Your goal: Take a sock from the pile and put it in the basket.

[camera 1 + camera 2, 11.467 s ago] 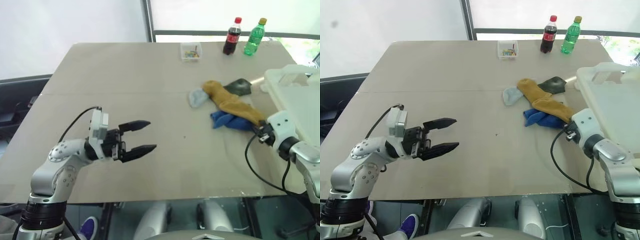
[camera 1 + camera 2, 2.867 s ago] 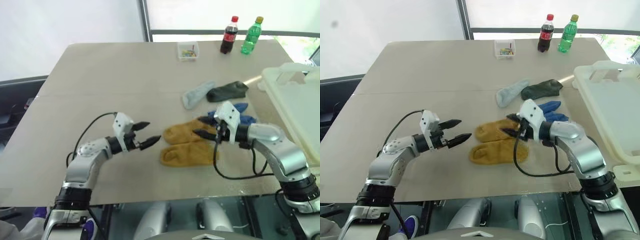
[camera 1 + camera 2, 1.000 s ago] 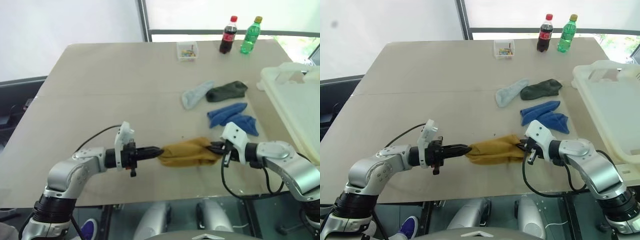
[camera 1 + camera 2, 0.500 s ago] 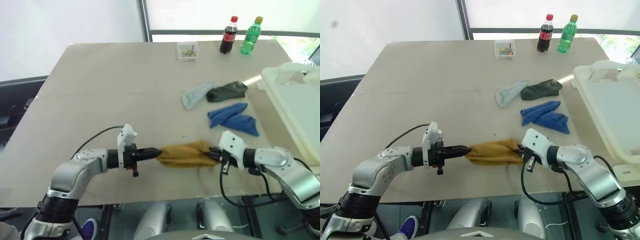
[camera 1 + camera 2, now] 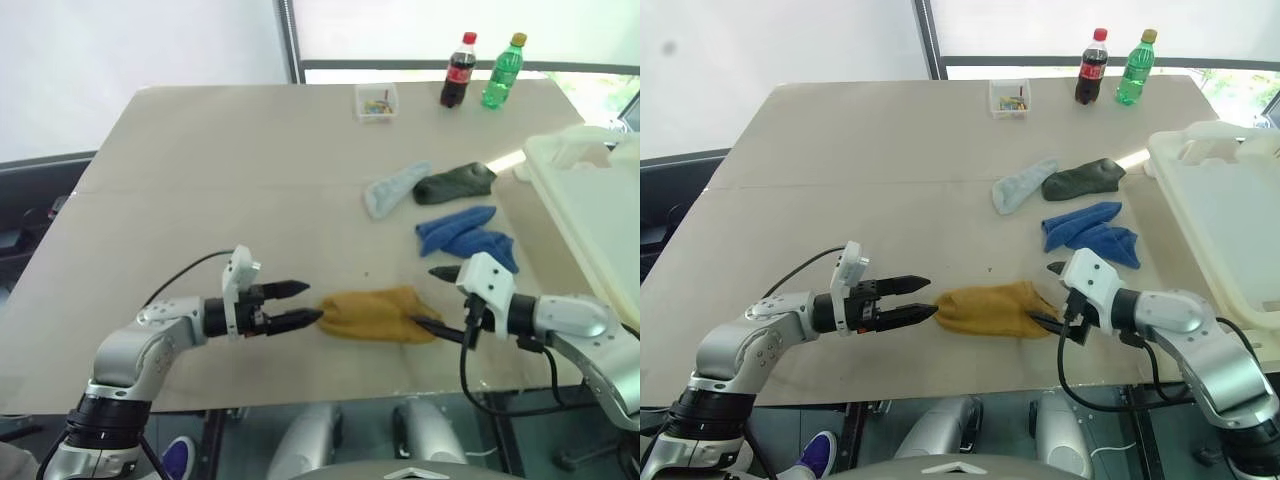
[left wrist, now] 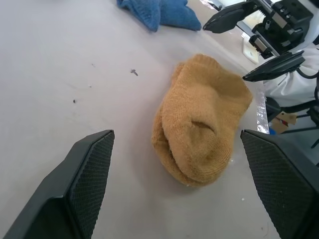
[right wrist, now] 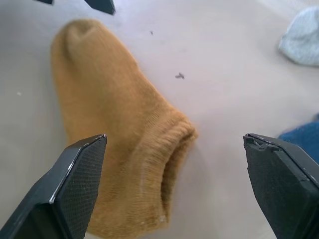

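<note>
On the table (image 5: 200, 150), near edge: one mustard-yellow sock bundle (image 5: 375, 314) lies folded between the two grippers, held by neither.
Left gripper (image 5: 305, 302): fingers spread, tips just beside one end of the bundle, pinching nothing.
Right gripper (image 5: 434, 300): fingers spread wide at the other end, one above and one low by the fabric, empty.
Remaining pile: four socks counted: one pale blue-grey sock (image 5: 393, 189), one dark grey-green sock (image 5: 455, 183), two royal blue socks (image 5: 466, 238) lying together; all farther back on the table, to the right.
Basket (image 5: 600, 215): one, off-white, at the table's right edge, well apart from the yellow bundle.
Bottles: two at the far edge, a cola bottle (image 5: 459, 72) with a red label and a green bottle (image 5: 503, 74); writing too small to read.
Clear box (image 5: 380, 102): one, small, near the bottles, with coloured bits inside.
</note>
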`<state>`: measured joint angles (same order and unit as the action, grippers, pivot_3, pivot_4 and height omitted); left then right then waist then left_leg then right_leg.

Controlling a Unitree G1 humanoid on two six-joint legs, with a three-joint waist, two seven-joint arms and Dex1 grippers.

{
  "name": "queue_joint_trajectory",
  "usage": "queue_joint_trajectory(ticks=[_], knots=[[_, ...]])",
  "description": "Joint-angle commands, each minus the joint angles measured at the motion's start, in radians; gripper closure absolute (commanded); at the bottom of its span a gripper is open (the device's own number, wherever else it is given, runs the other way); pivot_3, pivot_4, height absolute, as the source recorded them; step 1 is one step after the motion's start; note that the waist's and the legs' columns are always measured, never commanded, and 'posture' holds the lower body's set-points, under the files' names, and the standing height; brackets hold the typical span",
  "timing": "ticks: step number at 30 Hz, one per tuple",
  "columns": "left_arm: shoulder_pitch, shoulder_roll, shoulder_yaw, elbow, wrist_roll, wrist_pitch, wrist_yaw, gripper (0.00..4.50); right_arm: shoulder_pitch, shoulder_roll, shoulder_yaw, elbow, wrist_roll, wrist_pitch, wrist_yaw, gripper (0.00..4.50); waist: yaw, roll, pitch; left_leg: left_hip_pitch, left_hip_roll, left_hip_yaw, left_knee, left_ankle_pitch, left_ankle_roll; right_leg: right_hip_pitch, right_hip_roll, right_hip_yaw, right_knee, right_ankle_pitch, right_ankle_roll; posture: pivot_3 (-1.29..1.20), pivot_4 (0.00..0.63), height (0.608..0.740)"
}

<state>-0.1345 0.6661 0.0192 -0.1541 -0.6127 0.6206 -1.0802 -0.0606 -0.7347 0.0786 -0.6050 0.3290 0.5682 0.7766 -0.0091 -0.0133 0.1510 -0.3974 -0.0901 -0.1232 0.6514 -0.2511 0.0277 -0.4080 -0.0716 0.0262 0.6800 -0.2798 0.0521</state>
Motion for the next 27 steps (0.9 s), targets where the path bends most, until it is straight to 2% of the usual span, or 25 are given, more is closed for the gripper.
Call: queue_joint_trajectory(ticks=[1,5,8,12,14,17,19,22,24,25,27], knots=[[-0.033,-0.044,-0.052,0.017,0.069,-0.063,0.041,0.14,-0.016,0.018,0.05,0.034,-0.082,-0.104,-0.021,0.0,0.001,0.0,0.0,0.001,0.0,0.0,0.0,0.0,0.0,0.001,0.0,0.0,0.0,0.0,0.0,0.0,0.15,0.74],[-0.048,-0.089,-0.099,0.032,0.146,-0.118,0.084,0.14,-0.007,-0.026,0.217,0.164,-0.308,-0.254,-0.025,0.0,0.0,0.0,0.0,0.001,0.0,0.0,0.0,0.0,0.0,0.001,0.0,-0.001,0.0,0.0,0.0,0.0,0.15,0.74],[-0.038,-0.082,-0.14,0.04,0.216,-0.181,0.089,0.14,-0.011,-0.037,0.234,0.217,-0.381,-0.302,-0.044,0.0,-0.002,0.0,-0.003,0.003,0.0,0.0,0.0,0.0,0.0,0.002,0.0,0.0,0.0,0.0,0.0,0.0,0.15,0.74],[-0.019,-0.132,-0.047,0.016,0.072,-0.164,0.051,0.14,-0.017,0.037,0.101,0.166,-0.242,-0.275,-0.071,0.0,0.001,-0.002,-0.003,0.013,0.0,-0.001,0.0,-0.003,0.005,0.014,0.0,-0.001,-0.002,0.0,0.0,0.0,0.15,0.74],[-0.022,-0.11,-0.027,0.017,0.055,-0.171,0.009,0.14,-0.01,0.06,0.055,0.124,-0.184,-0.268,-0.059,0.0,0.001,-0.002,-0.001,0.014,0.0,-0.001,0.0,-0.004,0.006,0.014,0.0,-0.001,-0.002,0.0,0.0,0.0,0.15,0.74],[-0.04,-0.066,0.002,0.052,0.025,-0.16,-0.056,0.07,0.015,0.058,0.023,0.066,-0.131,-0.263,-0.026,0.82,0.0,-0.001,-0.001,0.014,0.001,-0.001,-0.001,-0.004,0.006,0.014,0.0,-0.001,-0.002,0.0,0.0,0.0,0.15,0.74],[-0.054,-0.052,0.015,0.079,0.017,-0.166,-0.081,0.07,0.03,0.054,0.004,0.042,-0.103,-0.243,-0.018,1.77,0.0,-0.001,-0.001,0.014,0.001,-0.002,-0.001,-0.004,0.005,0.014,0.001,-0.002,-0.002,0.0,0.0,0.0,0.15,0.74],[-0.065,-0.024,0.02,0.094,-0.004,-0.149,-0.142,1.38,0.047,0.044,-0.011,0.01,-0.05,-0.211,0.009,3.27,-0.001,-0.001,-0.001,0.013,0.0,-0.001,-0.001,-0.004,0.006,0.014,0.0,-0.001,-0.003,0.0,0.0,0.0,0.15,0.74],[-0.067,-0.006,0.012,0.101,-0.006,-0.134,-0.174,1.91,0.052,0.04,0.006,0.005,-0.042,-0.202,0.024,3.83,-0.002,-0.001,-0.001,0.013,0.0,-0.001,-0.001,-0.004,0.006,0.014,0.0,-0.001,-0.003,0.0,0.0,0.0,0.15,0.74],[-0.069,0.0,0.003,0.108,0.007,-0.142,-0.187,2.43,0.055,0.038,0.031,0.014,-0.064,-0.213,0.026,4.35,-0.002,-0.001,-0.001,0.013,0.0,-0.001,-0.001,-0.004,0.006,0.014,0.0,-0.001,-0.003,0.0,0.0,0.0,0.15,0.74],[-0.072,0.002,-0.005,0.121,0.027,-0.158,-0.196,3.32,0.057,0.034,0.079,0.043,-0.116,-0.24,0.027,4.5,-0.001,-0.001,-0.001,0.013,0.001,-0.001,-0.002,-0.004,0.006,0.014,0.0,-0.001,-0.003,0.0,0.0,0.0,0.15,0.74]])
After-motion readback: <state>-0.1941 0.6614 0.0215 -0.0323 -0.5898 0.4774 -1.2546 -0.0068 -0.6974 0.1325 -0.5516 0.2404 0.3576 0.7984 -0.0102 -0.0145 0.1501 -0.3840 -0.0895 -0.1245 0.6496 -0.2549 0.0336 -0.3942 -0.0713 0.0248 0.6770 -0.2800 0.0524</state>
